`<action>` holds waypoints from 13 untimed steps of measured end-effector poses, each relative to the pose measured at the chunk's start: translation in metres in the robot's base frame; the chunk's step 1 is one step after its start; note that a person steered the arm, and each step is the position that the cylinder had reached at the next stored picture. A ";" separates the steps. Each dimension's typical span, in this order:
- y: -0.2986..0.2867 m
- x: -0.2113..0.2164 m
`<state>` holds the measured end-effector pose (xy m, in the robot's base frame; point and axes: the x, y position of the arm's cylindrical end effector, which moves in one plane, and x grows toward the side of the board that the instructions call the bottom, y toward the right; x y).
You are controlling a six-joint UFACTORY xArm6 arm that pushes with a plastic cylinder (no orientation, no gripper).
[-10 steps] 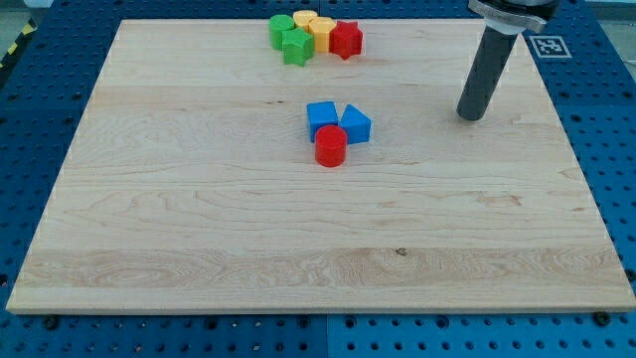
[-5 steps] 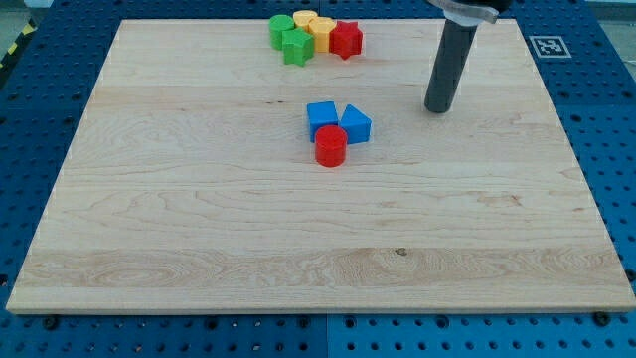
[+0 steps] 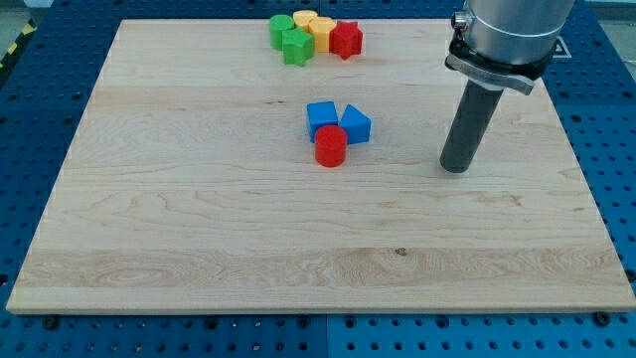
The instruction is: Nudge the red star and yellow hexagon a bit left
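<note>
The red star [image 3: 346, 39] sits at the view's top, at the right end of a tight cluster. The yellow hexagon touches its left side, and a second yellow block [image 3: 305, 20] is behind the hexagon. My tip [image 3: 455, 168] rests on the wooden board [image 3: 199, 219] at the view's right, well below and to the right of the red star, apart from every block.
Two green blocks [image 3: 281, 27] [image 3: 296, 47] form the left end of the top cluster. Near the board's middle a blue cube [image 3: 321, 117], a blue wedge-like block [image 3: 355, 124] and a red cylinder [image 3: 331, 146] touch one another, left of my tip.
My tip went up and left, then came back down and slightly right toward the view's bottom. No block has moved.
</note>
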<state>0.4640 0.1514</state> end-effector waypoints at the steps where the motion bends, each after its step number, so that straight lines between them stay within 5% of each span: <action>1: 0.000 0.001; 6: 0.000 0.088; 8: -0.002 0.096; 13: -0.115 0.092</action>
<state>0.5564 0.0365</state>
